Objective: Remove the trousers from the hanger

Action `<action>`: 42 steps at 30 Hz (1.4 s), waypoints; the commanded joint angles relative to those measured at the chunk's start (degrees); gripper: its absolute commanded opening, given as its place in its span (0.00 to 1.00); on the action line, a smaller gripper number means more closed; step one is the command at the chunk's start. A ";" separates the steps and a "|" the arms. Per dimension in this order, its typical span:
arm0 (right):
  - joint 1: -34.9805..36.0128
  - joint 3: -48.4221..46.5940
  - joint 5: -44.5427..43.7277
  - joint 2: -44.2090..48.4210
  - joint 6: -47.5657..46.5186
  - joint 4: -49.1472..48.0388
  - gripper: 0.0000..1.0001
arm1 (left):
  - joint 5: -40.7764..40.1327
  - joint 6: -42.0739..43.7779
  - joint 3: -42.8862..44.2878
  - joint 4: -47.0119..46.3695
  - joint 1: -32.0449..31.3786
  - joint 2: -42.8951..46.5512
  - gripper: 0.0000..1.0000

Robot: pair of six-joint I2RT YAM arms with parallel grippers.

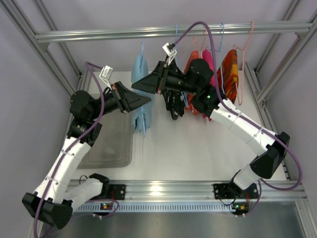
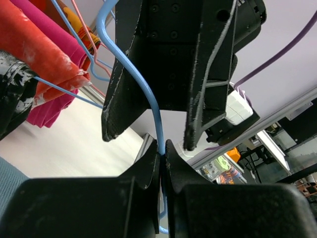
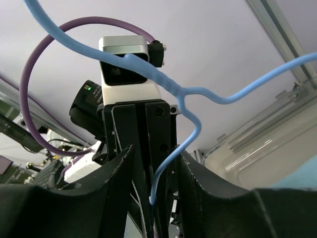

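Observation:
Light blue trousers (image 1: 140,111) hang on a thin blue wire hanger (image 1: 142,52) below the top rail. My left gripper (image 1: 147,99) is shut on the hanger wire; in the left wrist view its jaws (image 2: 163,146) pinch the blue wire (image 2: 148,94). My right gripper (image 1: 134,85) is open, facing the left one, with the hanger wire (image 3: 198,91) running down between its fingers (image 3: 156,150) without being pinched. A corner of the trousers shows in the left wrist view (image 2: 10,183) and in the right wrist view (image 3: 302,178).
Black (image 1: 174,106), red (image 1: 192,64), pink (image 1: 208,62) and orange (image 1: 229,69) garments hang on other hangers to the right along the rail (image 1: 99,34). A clear plastic bin (image 1: 111,146) lies on the table at the left. Frame posts stand at both sides.

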State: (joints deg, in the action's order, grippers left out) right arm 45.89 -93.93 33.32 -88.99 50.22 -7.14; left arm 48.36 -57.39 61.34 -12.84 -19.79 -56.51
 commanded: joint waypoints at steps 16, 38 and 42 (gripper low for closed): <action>-1.15 -7.67 -1.33 1.00 2.08 -1.83 0.00 | -10.02 22.64 3.34 7.36 -0.69 7.45 0.62; -2.73 -14.35 -7.30 2.95 4.36 2.83 0.00 | -20.50 61.69 -26.00 18.92 0.10 28.30 0.99; -2.65 -15.58 -8.88 2.16 4.45 4.14 0.00 | -19.00 61.26 -25.93 13.46 0.02 23.22 0.99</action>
State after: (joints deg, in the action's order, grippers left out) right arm 43.77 -103.85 26.81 -89.91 56.25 5.06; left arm 27.79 2.04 34.70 11.05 -19.77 -31.22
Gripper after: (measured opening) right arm 0.036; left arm 0.989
